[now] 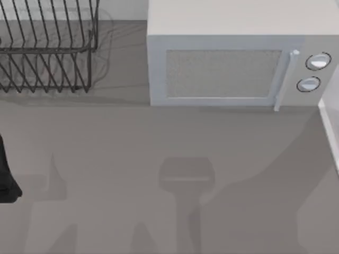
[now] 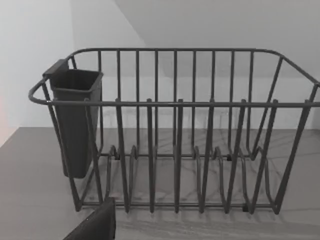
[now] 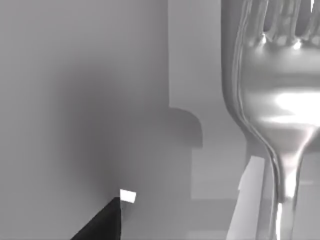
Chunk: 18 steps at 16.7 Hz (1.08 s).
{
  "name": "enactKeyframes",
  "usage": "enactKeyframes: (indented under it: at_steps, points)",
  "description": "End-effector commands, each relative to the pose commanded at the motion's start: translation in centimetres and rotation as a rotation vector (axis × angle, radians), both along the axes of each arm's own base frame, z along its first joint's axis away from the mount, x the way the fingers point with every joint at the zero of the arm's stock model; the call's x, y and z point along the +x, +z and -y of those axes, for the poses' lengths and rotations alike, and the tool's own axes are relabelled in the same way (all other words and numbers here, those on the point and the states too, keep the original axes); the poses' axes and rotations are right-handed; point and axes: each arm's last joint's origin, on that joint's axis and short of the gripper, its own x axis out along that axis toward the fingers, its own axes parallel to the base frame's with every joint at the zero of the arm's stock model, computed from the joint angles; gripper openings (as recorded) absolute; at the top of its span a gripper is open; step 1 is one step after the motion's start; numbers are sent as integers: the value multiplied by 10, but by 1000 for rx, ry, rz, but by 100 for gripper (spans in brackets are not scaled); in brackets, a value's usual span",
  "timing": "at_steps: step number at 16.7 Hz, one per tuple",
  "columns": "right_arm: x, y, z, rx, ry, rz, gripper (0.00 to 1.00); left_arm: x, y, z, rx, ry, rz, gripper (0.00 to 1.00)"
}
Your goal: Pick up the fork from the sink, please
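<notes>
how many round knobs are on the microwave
2. Both sit on the microwave front panel, at the top view's right, beside the door handle: the upper knob and the lower knob directly beneath it.

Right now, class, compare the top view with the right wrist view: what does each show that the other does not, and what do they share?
Top view alone: the microwave with its two round knobs, the wire dish rack at the table's back left, and part of the left arm at the left edge. Right wrist view alone: the fork, seen very close, its tines and the start of its handle gleaming. Shared: plain grey surfaces crossed by dark shadows.
</notes>
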Motion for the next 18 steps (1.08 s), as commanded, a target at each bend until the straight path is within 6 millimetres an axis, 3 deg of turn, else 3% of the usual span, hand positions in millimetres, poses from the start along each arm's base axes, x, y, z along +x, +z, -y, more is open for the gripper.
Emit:
enactKeyframes:
  at_steps: [8, 16, 17, 18]
  points:
    - [0, 0, 0, 0, 0, 0, 2, 0, 0, 0, 0, 0, 0, 100]
    - [0, 0, 0, 0, 0, 0, 0, 0, 0, 0, 0, 0, 0, 100]
    - [6, 23, 0, -1, -8, 47, 0, 0, 0, 0, 0, 0, 0, 100]
    - [6, 24, 0, -1, -8, 48, 0, 0, 0, 0, 0, 0, 0, 100]
